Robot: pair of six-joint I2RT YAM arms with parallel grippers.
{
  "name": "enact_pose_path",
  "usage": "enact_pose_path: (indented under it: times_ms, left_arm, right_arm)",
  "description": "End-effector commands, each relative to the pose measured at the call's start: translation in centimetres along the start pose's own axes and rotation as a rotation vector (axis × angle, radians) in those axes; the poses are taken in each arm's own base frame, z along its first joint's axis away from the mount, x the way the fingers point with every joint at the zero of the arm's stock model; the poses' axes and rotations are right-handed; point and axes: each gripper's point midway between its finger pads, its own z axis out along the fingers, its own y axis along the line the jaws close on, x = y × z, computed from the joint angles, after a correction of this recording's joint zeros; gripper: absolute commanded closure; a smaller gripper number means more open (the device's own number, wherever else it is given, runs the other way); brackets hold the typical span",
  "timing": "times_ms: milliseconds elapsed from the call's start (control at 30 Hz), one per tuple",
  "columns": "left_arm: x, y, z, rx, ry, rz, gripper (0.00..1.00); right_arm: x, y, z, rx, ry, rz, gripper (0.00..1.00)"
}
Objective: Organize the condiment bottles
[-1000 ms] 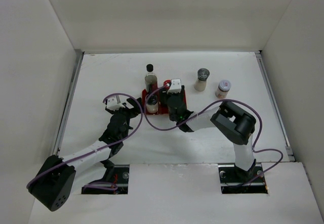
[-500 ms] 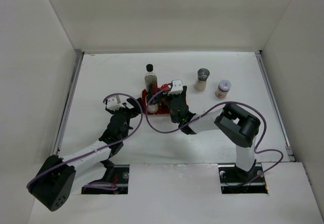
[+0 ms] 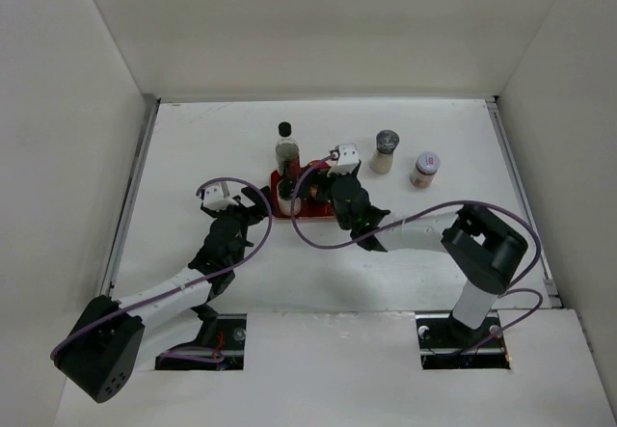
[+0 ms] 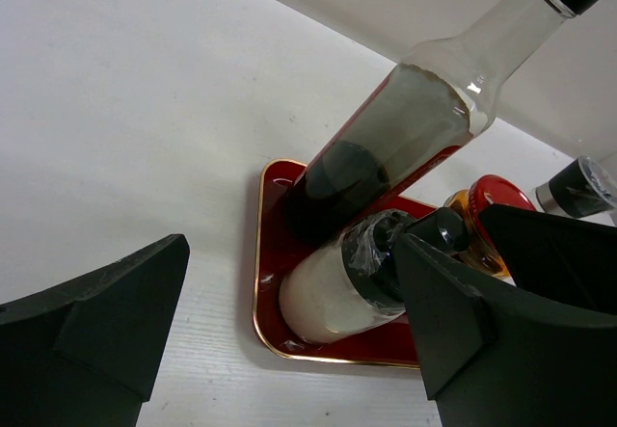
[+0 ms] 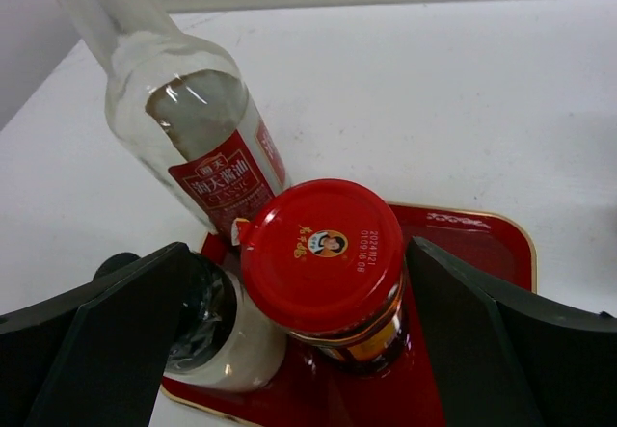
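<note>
Black jaws of the right gripper (image 5: 299, 253) had just spread wide, flanking the red-capped jar (image 5: 328, 239) without touching it. That jar looked released on the red tray (image 5: 501, 229), beside the grey-capped shaker (image 5: 227, 335) and the tall dark bottle (image 5: 193, 147). The left gripper (image 4: 289, 253) hung open by the tray's left edge. Another shaker (image 3: 385, 152) and a small jar (image 3: 424, 169) waited near the table's far edge.

Five condiment bottles (image 3: 386, 152); one red tray (image 5: 482, 239).

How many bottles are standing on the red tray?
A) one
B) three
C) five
B: the tall black-capped bottle, the whitish shaker and the red-capped jar all stand on the red tray.
</note>
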Motion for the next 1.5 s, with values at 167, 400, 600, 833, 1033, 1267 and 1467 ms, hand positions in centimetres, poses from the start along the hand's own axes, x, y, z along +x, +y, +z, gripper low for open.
enact_pose_path:
  times_ms: [167,400,600,833,1033,1267,1467]
  left_arm:
    - [-1.4,-1.4,0.1,0.044,-0.047,-0.047,0.12]
    - [-1.5,-1.4,0.1,0.043,-0.048,-0.047,0.12]
    - [-1.4,-1.3,0.1,0.041,-0.045,-0.046,0.12]
    - [-1.4,-1.4,0.1,0.043,-0.046,-0.046,0.12]
    - [-1.4,-1.4,0.2,0.044,-0.044,-0.046,0.12]
    - [-1.4,-1.4,0.2,0.044,-0.044,-0.047,0.12]
    - [-1.5,-1.3,0.1,0.043,-0.048,-0.049,0.12]
  right_arm:
    - [-0.7,-1.1,0.6,0.024,0.134,0.079,0.0]
    - [-0.1,-0.9,1.5,0.003,0.205,0.032,0.01]
    - [1.1,-0.5,1.8,-0.012,0.284,-0.022,0.04]
    - [2.2,-0.7,2.2,0.007,0.342,-0.077,0.18]
    - [1.7,-1.1,2.7,0.026,0.335,-0.069,0.41]
    - [-2.3,-0.5,4.6,0.041,0.21,-0.03,0.46]
    - [-3.5,-0.7,6.4,0.055,0.161,-0.008,0.47]
